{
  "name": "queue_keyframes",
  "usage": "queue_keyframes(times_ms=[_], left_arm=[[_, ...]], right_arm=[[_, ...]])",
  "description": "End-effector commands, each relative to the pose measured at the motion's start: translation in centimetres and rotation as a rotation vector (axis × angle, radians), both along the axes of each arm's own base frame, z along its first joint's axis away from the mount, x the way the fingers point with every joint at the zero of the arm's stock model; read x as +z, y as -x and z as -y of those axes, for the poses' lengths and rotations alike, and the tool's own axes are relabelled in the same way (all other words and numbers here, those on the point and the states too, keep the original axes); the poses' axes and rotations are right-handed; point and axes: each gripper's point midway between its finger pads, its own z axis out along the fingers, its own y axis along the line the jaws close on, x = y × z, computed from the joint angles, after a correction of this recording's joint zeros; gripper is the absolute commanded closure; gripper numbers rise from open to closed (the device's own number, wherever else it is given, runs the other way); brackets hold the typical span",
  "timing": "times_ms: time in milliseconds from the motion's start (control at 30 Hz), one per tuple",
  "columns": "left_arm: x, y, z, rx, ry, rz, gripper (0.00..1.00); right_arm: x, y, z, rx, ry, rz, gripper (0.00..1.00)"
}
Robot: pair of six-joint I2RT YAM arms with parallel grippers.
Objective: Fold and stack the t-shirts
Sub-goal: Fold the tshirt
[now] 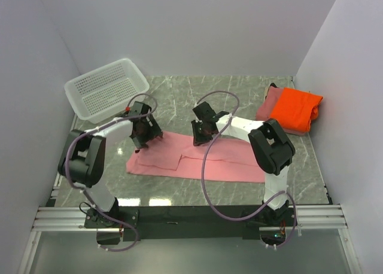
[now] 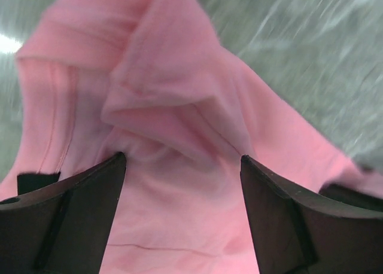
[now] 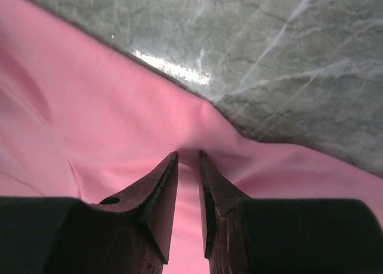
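The light pink t-shirt (image 1: 197, 158) lies flat across the middle of the marble table. My left gripper (image 1: 143, 140) is over its far left corner, jaws open wide astride a bunched fold of pink cloth (image 2: 179, 124). My right gripper (image 1: 203, 136) is at the shirt's far edge near the middle, nearly closed and pinching a ridge of the pink shirt (image 3: 190, 157) where it meets the table. The bright orange t-shirt (image 1: 294, 108) lies folded at the far right on top of the dusty rose t-shirt (image 1: 270, 100).
A white perforated plastic basket (image 1: 108, 89) stands at the far left corner. Grey walls enclose the table on three sides. The black mounting rail (image 1: 191, 214) runs along the near edge.
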Motion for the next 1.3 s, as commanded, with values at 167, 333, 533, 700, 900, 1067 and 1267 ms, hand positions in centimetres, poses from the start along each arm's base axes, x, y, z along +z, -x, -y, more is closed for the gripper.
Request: queue_keyframes(times_ms=[167,333,533,700,900,1067,1267], left_arm=[[-1.7,-6.1,-1.1,-0.065,-0.191,-0.017,0.16],[-0.5,-10.9,0.6,-0.102,-0.182,0.032,0.15],[1.7,-15.1,2.1,-0.132,-0.168,0.094,0.16],[6.7,-16.4,2.6,-0.122,-0.143,0.189,0.15],[9.1,-12.9,2.8,-0.107,-0.061,0.197,0.15],[6.0,-7.4,2.1,-0.108,-0.044,0.108,0.16],[1.7,-4.2,2.3,-0.140,-0.041,-0.002,0.16]], right_arm=[[-0.7,3.8,2.9,-0.051,0.073,-0.105,0.72],[0.6,4.6,1.3,-0.034,0.034,-0.113,0.72],[4.3,3.2,1.8,-0.078,0.039,-0.033,0.72],[7.6,2.8,4.0,-0.100,0.067,0.040,0.72],[6.6,4.8,9.0,-0.164,0.153,0.035,0.72],[4.3,6.9,11.9,-0.221,0.175,-0.002,0.72],[2.1,8.1,13.8,-0.277,0.213,-0.028,0.72]])
